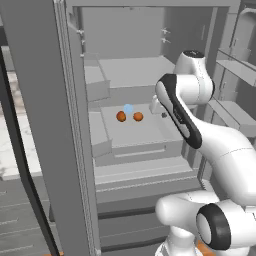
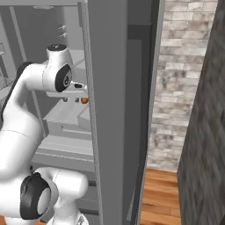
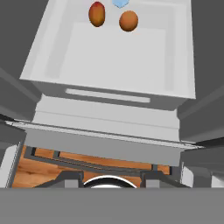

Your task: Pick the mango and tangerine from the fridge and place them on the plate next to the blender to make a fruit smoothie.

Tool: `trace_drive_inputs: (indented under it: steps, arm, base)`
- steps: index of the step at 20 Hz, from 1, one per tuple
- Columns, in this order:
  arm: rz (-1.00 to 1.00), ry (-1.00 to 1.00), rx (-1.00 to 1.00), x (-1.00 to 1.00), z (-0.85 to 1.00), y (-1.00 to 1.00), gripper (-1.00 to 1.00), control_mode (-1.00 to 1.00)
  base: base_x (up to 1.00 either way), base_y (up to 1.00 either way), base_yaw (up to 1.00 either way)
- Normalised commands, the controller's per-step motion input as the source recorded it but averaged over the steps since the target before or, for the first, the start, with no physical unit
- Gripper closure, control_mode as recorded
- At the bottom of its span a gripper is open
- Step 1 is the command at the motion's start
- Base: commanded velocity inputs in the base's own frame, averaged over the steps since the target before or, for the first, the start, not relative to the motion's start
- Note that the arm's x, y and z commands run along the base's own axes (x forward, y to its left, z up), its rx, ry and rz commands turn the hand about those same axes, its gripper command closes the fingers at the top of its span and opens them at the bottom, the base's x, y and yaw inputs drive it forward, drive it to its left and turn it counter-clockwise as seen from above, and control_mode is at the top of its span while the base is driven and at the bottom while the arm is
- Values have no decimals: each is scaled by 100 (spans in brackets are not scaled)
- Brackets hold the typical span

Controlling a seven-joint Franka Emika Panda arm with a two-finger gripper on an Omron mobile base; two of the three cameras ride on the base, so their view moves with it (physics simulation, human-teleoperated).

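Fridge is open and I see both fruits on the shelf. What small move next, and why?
Probably keep the jaws open and ease the gripper toward the mango, the redder, elongated fruit left of the tangerine. Both lie untouched at the back of the fridge shelf, and the gripper is open, short of them.

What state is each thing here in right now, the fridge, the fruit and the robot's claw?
fridge: door open.
mango: lying on a fridge shelf, untouched.
tangerine: lying beside the mango, apart from it.
light blue object: behind the fruit, too cut off to identify.
gripper: open, holding nothing.
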Motion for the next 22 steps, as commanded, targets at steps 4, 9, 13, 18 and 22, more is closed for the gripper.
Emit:
trace_drive_inputs:
  steps: [4, 9, 13, 18, 22]
  arm:
    - [0, -2, 0, -4, -29, 0, -100, -100]
    - [-1, -23, 0, 1, -100, 5, -100, -100]
    - [-9, -29, 0, 50, -72, 29, -100, -100]
    - [-11, -17, 0, 55, -16, 29, -100, -100]
    - [-7, -1, 2, 43, 0, 2, -100, -100]
  base:
    - [0, 0, 0]
    - [0, 0, 0]
    - [0, 0, 0]
    - [0, 0, 0]
    - [0, 0, 0]
